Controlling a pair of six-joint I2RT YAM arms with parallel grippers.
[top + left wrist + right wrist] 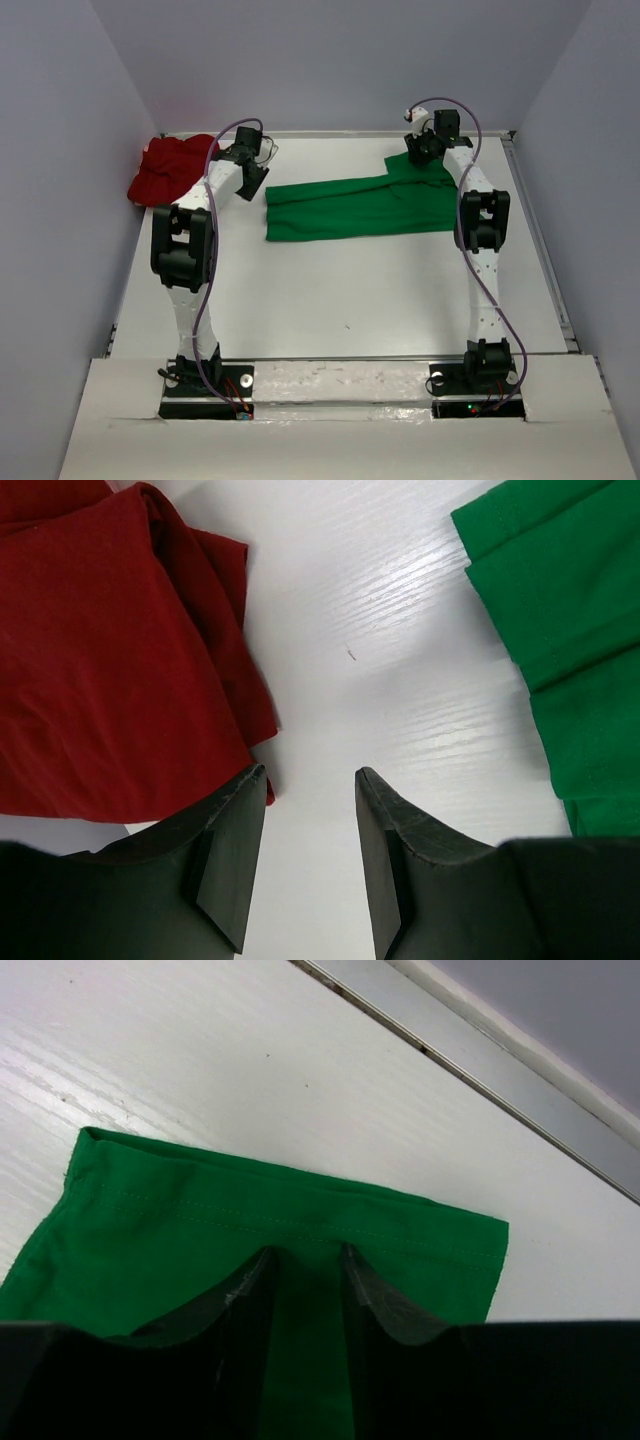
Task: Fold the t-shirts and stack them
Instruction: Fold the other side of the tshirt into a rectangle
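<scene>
- Right wrist view: your right gripper (305, 1258) straddles the green t-shirt (180, 1250), jaws half closed. You cannot tell if they pinch it. The hem runs crosswise just ahead.
- The shirt's length stretches toward your left gripper (310, 780), which is parted and empty, with the red t-shirt (110, 650) to its left.

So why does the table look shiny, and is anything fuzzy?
Left wrist view: light glares off the white table, red shirt sharp. Right wrist view: glare at left, the near fingers slightly blurry. Top view: soft, even light, faint shadows.
</scene>
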